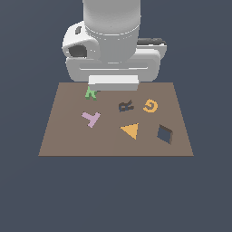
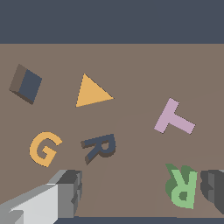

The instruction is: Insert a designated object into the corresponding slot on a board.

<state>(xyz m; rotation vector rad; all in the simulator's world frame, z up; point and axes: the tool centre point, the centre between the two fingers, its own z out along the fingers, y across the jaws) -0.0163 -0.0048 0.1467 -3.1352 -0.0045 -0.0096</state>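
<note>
The light-green letter R (image 2: pixel 183 187) lies on the brown board (image 2: pixel 131 65) between the fingers of my gripper (image 2: pixel 142 188). It sits close to the dark finger (image 2: pixel 213 189) and far from the grey one (image 2: pixel 70 189). The jaws stand wide apart, and I cannot tell whether the near finger touches the letter. In the exterior view the green R (image 1: pixel 91 93) peeks out under the white hand (image 1: pixel 113 82) near the board's far edge. The dark R-shaped slot (image 1: pixel 126 106) (image 2: pixel 99 148) lies toward the board's middle, uncovered.
On the board (image 1: pixel 68 136) lie an orange letter G (image 1: pixel 150 106), a pink letter T (image 1: pixel 91 118) and an orange triangle (image 1: pixel 130 130). A dark diamond cutout (image 1: pixel 165 134) sits toward the exterior view's right. The arm's body hides the middle of the board's far edge.
</note>
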